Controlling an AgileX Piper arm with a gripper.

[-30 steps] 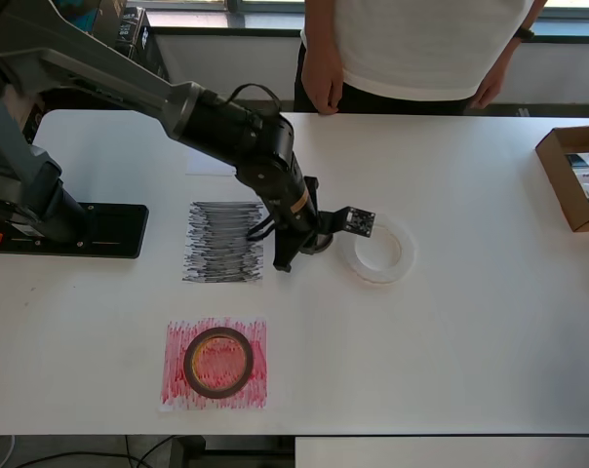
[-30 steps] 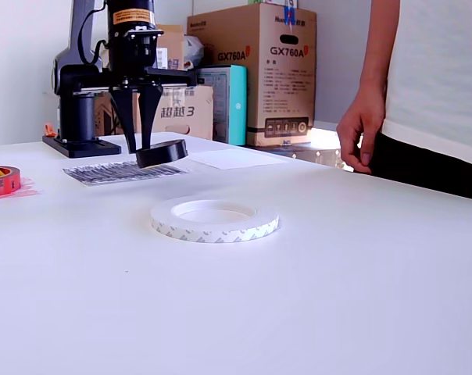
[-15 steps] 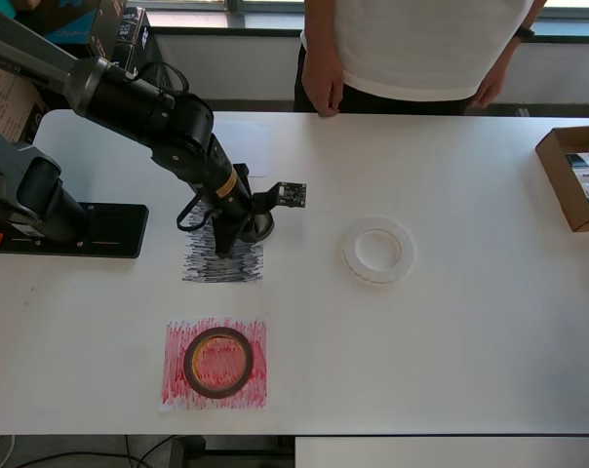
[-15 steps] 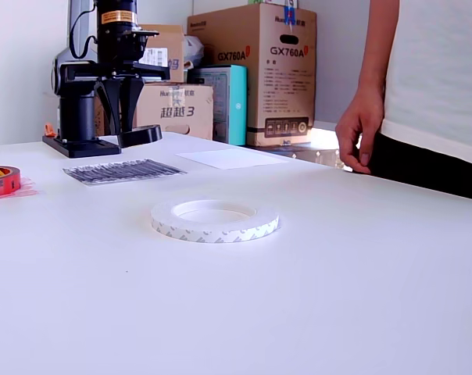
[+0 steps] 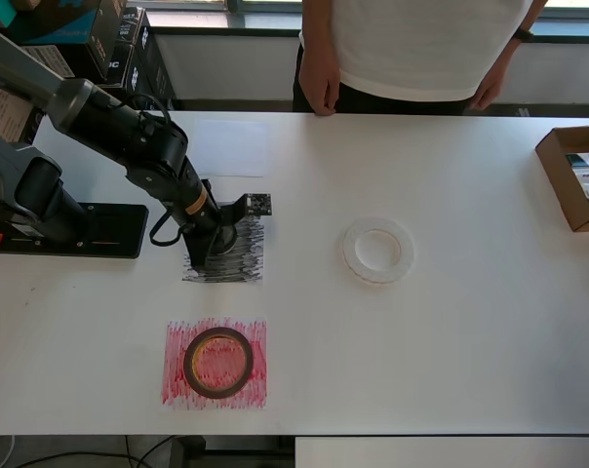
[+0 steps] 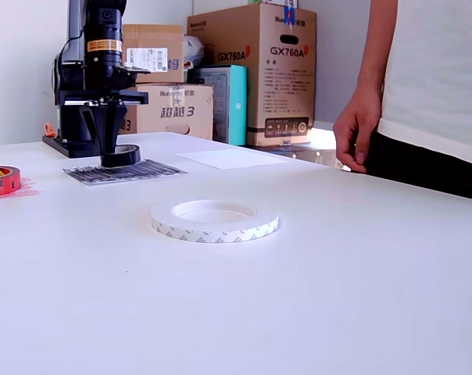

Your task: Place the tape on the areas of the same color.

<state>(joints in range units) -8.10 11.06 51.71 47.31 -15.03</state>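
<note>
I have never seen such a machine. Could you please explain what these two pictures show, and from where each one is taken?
This is one robot arm on a white table. One picture looks straight down from above; the other is taken low, from the table's side. The arm's end effector holds a small black tape roll down on a black scribbled sheet. A dark-red tape roll already lies on a red scribbled sheet. A white tape ring lies on the bare table, apart from a plain white sheet beyond the black one. A person stands at the far edge, and a cardboard box sits at the overhead view's right.
</note>
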